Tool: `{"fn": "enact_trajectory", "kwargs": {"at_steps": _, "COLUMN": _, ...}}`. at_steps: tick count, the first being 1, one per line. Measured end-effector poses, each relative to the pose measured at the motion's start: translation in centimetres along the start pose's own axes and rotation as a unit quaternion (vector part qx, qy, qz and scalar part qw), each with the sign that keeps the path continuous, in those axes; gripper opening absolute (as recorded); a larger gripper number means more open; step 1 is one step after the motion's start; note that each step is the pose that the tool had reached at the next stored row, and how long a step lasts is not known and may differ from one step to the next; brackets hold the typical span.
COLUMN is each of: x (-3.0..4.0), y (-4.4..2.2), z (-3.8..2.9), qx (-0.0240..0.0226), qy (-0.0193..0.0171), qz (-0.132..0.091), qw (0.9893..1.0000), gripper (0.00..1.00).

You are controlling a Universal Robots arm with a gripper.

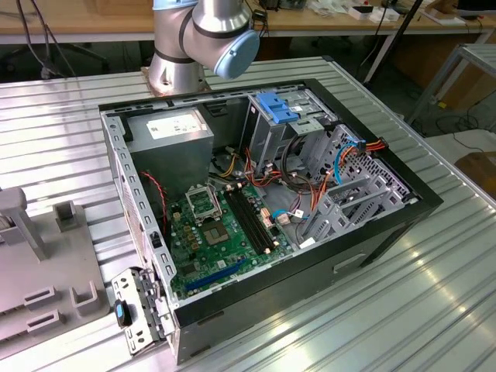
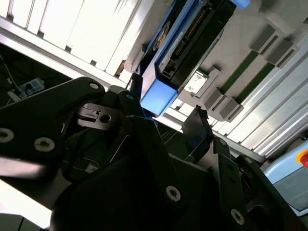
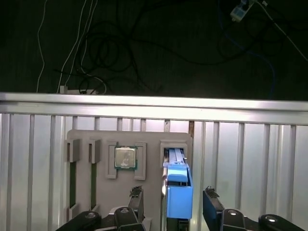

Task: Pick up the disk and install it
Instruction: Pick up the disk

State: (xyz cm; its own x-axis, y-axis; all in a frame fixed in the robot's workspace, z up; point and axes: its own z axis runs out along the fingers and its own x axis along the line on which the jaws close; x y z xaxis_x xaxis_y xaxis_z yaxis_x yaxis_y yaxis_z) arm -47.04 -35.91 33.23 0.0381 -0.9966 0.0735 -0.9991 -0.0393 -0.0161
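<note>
The disk [image 3: 176, 185] stands on edge in a slot of the grey holder tray [image 3: 151, 144]. It has a dark body with a bright blue caddy rail around it. My gripper [image 3: 174, 202] is open and straddles the disk's blue end, one dark finger on each side with a gap showing to the disk. In the second wrist view the disk [image 2: 190, 41] runs away from the gripper [image 2: 167, 103], and its blue tab sits between the fingertips [image 2: 197, 120]. The open computer case [image 1: 387, 232] lies on the slatted metal table, with a grey drive cage [image 1: 271, 143] at its back.
On the tray a processor chip [image 3: 125, 157] and two green memory sticks [image 3: 72, 185] lie beside the disk. A fixed blue bracket [image 1: 279, 105] tops the drive cage. The arm's base [image 1: 194, 46] stands behind the case. Cables hang beyond the table's edge [image 3: 154, 101].
</note>
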Motion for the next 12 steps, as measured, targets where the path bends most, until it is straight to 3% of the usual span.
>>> {"fn": "enact_trajectory", "kwargs": {"at_steps": 2, "x": -0.02, "y": 0.00, "z": 0.38, "qx": -0.0001, "qy": 0.0000, "qz": 0.000, "qw": 1.0000, "gripper": 0.60}}
{"fn": "enact_trajectory", "kwargs": {"at_steps": 6, "x": -0.12, "y": 0.02, "z": 1.79, "qx": 0.0000, "qy": 0.0000, "qz": 0.000, "qw": 1.0000, "gripper": 0.60}}
{"fn": "enact_trajectory", "kwargs": {"at_steps": 12, "x": -0.21, "y": 0.03, "z": 2.90, "qx": 0.0000, "qy": 0.0000, "qz": 0.000, "qw": 1.0000, "gripper": 0.60}}
